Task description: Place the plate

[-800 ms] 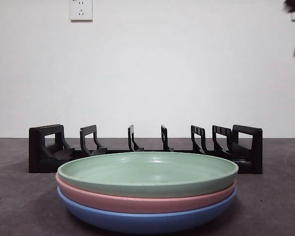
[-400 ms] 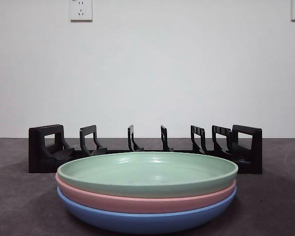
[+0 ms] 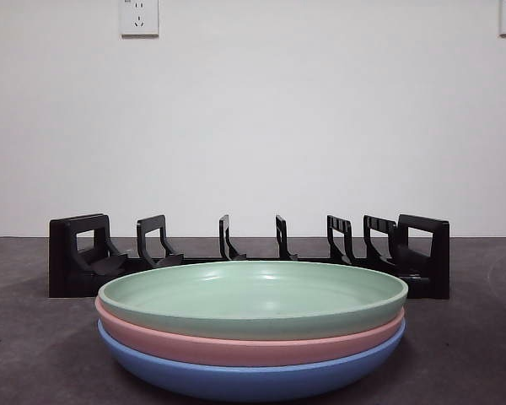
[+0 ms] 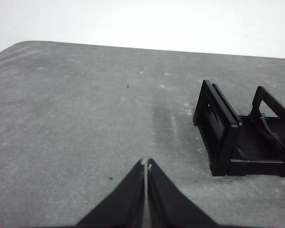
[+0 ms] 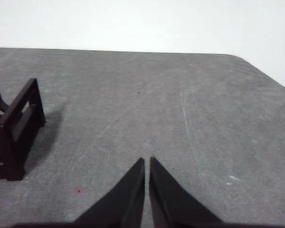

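My arm is gone from the top corner

Both my left end effector [image 4: 146,165] and right end effector [image 5: 147,161] are waiting pinched together over the tabletop [image 3: 34,354]; the green plate [image 3: 253,297] is sitting stacked before the rack [image 3: 80,253].

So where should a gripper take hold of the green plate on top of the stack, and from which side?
Probably the light green plate by its rim, pinched from above at an edge: it lies flat on the pink plate, with only the lip overhanging. Both grippers wait, shut, away from the stack.
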`<action>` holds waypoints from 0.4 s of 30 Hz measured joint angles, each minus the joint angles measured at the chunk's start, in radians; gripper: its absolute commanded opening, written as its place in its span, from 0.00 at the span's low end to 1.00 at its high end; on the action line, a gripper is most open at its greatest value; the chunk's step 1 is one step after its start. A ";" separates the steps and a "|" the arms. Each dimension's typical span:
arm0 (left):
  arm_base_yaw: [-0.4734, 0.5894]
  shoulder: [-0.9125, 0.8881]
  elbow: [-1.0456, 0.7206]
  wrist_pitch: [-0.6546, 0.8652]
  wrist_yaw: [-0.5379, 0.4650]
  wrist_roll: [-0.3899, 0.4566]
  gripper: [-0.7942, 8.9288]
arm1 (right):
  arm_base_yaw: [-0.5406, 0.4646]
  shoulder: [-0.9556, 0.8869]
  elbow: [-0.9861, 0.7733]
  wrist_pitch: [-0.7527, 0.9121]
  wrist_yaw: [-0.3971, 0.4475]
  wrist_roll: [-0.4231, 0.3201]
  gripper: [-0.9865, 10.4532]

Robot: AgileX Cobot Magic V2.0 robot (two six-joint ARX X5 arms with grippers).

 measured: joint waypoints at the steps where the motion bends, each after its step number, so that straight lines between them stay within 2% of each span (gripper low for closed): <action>1: 0.000 0.000 0.000 0.000 0.000 0.000 0.09 | 0.000 0.001 0.000 0.000 -0.001 0.001 0.10; 12: 0.000 0.000 0.000 0.000 0.000 0.000 0.09 | 0.000 0.003 0.000 0.002 0.000 0.005 0.10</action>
